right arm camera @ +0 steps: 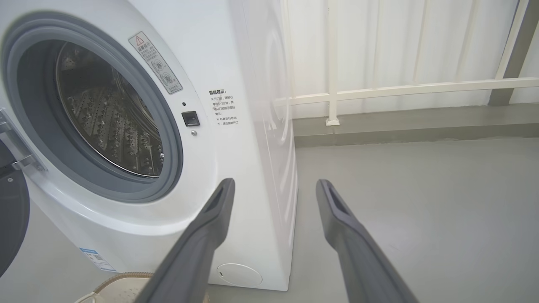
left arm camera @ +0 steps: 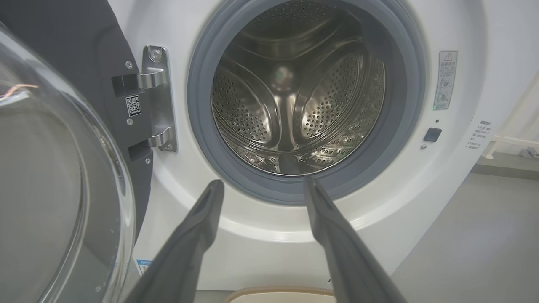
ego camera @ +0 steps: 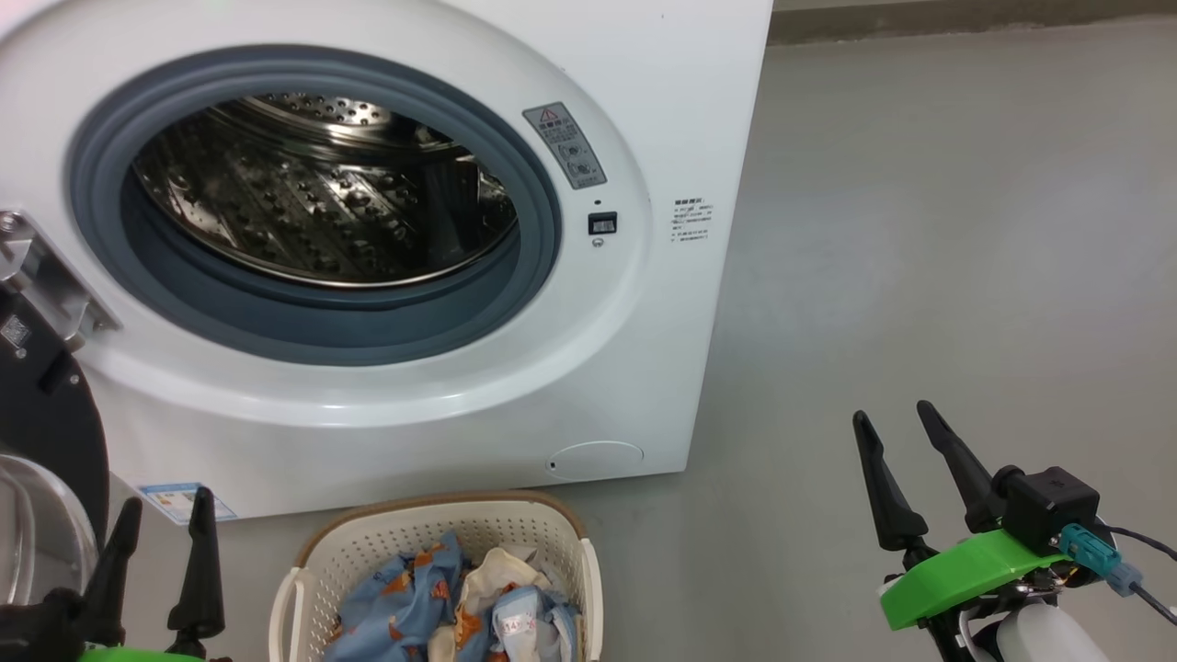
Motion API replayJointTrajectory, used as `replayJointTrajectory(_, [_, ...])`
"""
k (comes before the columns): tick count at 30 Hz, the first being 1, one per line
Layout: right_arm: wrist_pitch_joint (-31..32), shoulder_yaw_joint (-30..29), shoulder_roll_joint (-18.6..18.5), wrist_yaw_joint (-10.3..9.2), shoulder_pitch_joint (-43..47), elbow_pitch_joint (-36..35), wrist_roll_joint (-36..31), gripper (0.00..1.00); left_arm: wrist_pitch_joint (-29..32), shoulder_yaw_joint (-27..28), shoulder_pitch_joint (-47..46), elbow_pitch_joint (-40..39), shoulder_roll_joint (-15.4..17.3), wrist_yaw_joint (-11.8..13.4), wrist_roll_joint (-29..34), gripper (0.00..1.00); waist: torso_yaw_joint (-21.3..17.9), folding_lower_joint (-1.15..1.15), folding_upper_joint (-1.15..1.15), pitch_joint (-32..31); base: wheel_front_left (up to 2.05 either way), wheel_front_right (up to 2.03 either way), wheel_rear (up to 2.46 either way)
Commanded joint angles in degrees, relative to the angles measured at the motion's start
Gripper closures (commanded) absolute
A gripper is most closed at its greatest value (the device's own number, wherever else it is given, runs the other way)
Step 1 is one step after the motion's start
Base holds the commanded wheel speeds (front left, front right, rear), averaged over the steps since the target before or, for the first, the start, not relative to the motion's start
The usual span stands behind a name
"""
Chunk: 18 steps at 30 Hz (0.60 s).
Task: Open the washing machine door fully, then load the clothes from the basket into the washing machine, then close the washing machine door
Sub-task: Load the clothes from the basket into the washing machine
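Grey concrete floor (ego camera: pixel 919 230), bare, with a white railing (right arm camera: pixel 400 88) along the far side.

The washing machine (ego camera: pixel 644 368) stands on the floor, mouth uncovered. It is heavy and rigid and will not shift under a push. The washing machine door (left arm camera: pixel 54 189) is swung out to the robot's left on its metal hinge (left arm camera: pixel 158 97), glass bowl facing outward. It looks open far enough for loading, though I cannot tell whether it is at its stop. Judged stiff, glossy and slippery: push on the rim, not the glass.

The grey gasket (ego camera: pixel 542 230) is soft and could snag cloth. The steel drum (left arm camera: pixel 294 97) is empty as far as can be seen.

The basket (ego camera: pixel 368 542) sits on the floor just in front of the machine, below the mouth. It is light plastic and likely to slide or tip if tugged.

The clothes (ego camera: pixel 414 598) are heaped inside the basket. Judged very light, limp and tangled, so one pinch may drag up several pieces. Take a raised fold near the top of the heap and pinch deep.

The left fingers (ego camera: pixel 199 561) are spread and empty, beside the basket's left end. The right fingers (ego camera: pixel 883 487) are spread and empty, well to the right over bare floor.
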Motion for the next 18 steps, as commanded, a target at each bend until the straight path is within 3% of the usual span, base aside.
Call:
replayJointTrajectory(1, [-0.70, 0.98, -0.11, 0.26, -2.05, -1.47, -0.99, 0.00, -0.37, 1.65, -2.30, -0.41, 1.63, -0.22, -0.34, 0.00, -0.39, 0.00, 0.00, 0.93, 0.00, 0.00, 0.00])
replayJointTrajectory(18, [-0.70, -0.32, 2.70, 0.26, -3.13, -3.21, -4.34, 0.00, -0.37, -5.36, -4.83, 3.15, 4.79, -0.36, -6.12, 0.00, -3.02, 0.00, 0.00, 7.80, 0.00, 0.00, 0.00])
